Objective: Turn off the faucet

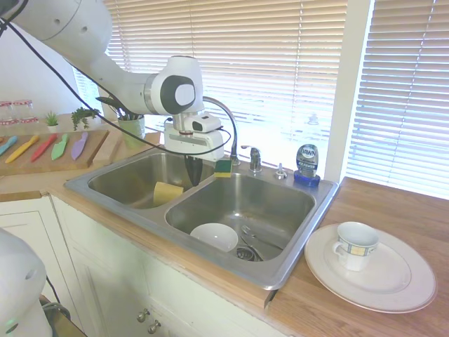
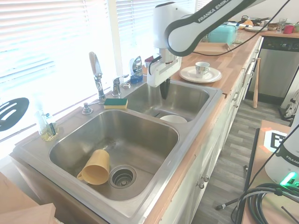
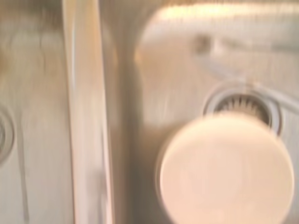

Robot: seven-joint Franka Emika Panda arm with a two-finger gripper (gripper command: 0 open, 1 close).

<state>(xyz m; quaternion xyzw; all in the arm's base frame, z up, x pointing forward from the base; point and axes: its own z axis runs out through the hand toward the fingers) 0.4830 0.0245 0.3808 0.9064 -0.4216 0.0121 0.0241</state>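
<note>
The faucet (image 1: pixel 228 130) is a thin chrome gooseneck arching over the sink's back rim, also seen as the faucet (image 2: pixel 96 70). Its short lever handle (image 1: pixel 254 157) stands apart beside the spout's base, shown again as the lever handle (image 2: pixel 117 84). My gripper (image 1: pixel 191 170) points down over the divider between the two basins, in front of the spout and well short of the lever. In the second exterior view my gripper (image 2: pixel 165 89) looks shut and holds nothing. Whether water is running does not show.
A green-yellow sponge (image 1: pixel 223 167) lies on the rim by the spout. There is a blue soap bottle (image 1: pixel 306 164) and a small knob cap (image 1: pixel 280 170) beyond the lever. A yellow cup (image 1: pixel 167 192) and a white bowl (image 1: pixel 214 236) lie in separate basins. A plate (image 1: pixel 393 281) with a mug sits on the counter.
</note>
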